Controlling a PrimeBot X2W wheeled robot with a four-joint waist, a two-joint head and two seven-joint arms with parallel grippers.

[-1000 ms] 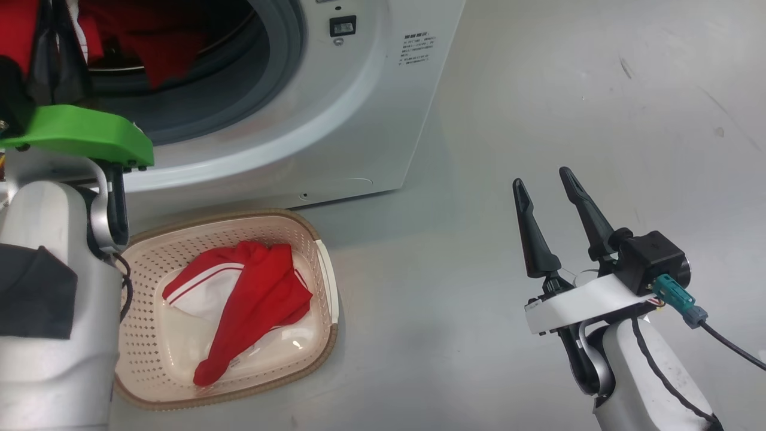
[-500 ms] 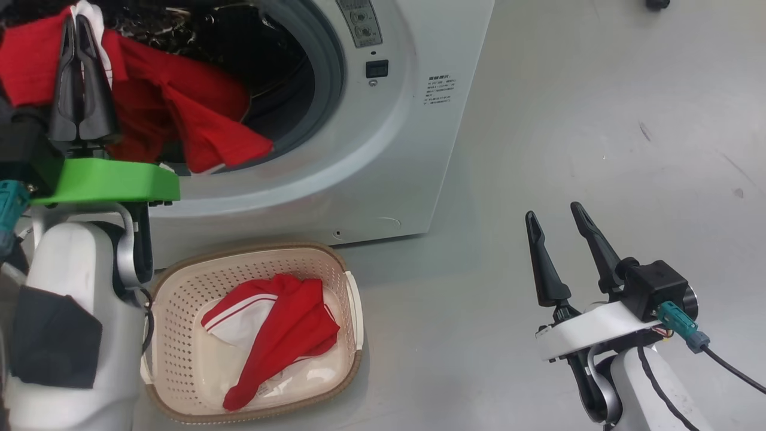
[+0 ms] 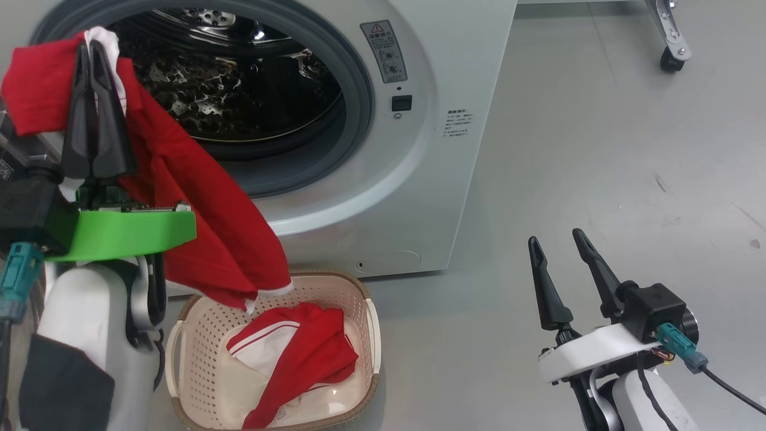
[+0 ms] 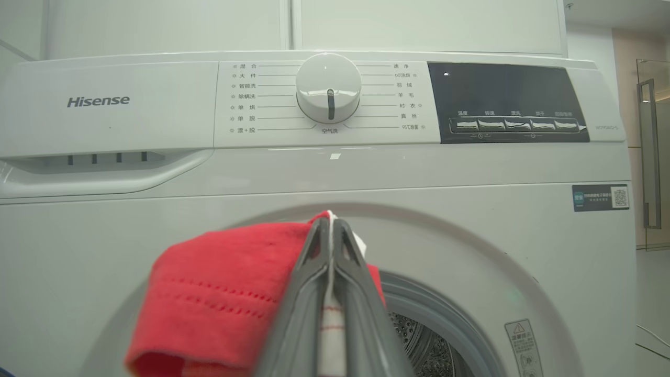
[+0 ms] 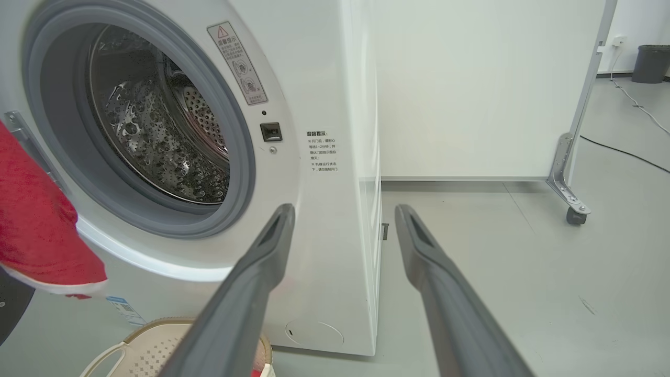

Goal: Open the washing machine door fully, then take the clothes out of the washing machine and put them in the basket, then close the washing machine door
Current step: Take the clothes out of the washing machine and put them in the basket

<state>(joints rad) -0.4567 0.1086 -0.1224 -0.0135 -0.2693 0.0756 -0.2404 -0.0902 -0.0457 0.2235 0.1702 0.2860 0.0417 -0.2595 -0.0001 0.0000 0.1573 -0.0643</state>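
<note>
Before the open mouth of the one washing machine (image 3: 431, 179) stands a single basket (image 3: 372, 335) on the grey floor (image 3: 568, 149). Two red garments are in sight. The first garment (image 3: 221, 239) hangs from the left gripper (image 3: 91, 48), its white-trimmed lower edge dangling just above the basket's back rim. The second garment (image 3: 305, 359) lies crumpled inside the basket. The left arm is held high at the left of the steel drum (image 3: 239, 90), its two fingers pointing up and pinched together on the cloth. The right gripper (image 3: 555, 237) sits low over bare floor, well apart from the machine, its two fingers pointing up, spread and holding nothing.
</note>
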